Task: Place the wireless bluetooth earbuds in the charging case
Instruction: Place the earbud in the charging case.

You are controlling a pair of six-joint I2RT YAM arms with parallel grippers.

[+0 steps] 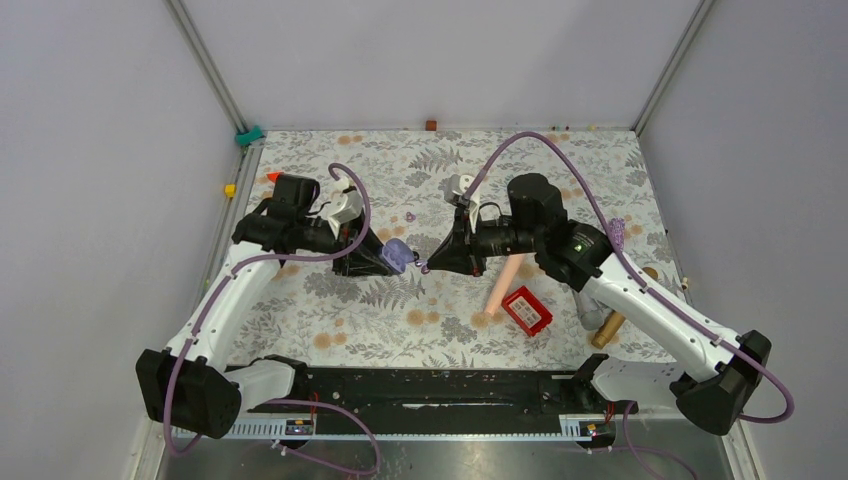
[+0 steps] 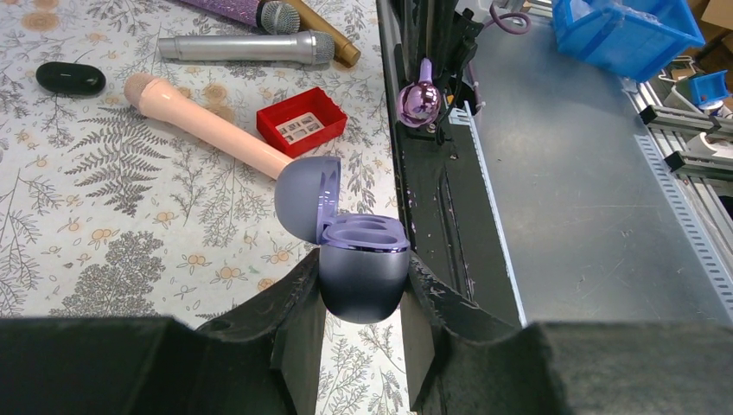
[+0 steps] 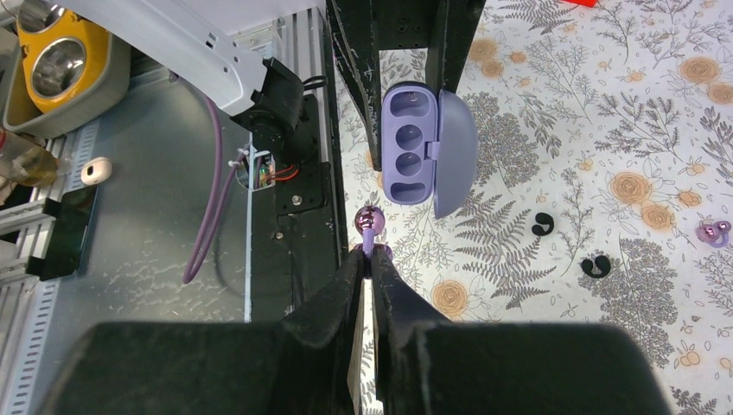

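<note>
The left tool is clenched on the lower half of the charging case, a lavender shell with its lid standing open. The right tool pinches a glossy purple earbud which sits near the open case, not touching it. Both are held above the floral tabletop. A second earbud lies on the tabletop, well apart from the case. A pink microphone and a red box lie farther off.
</note>
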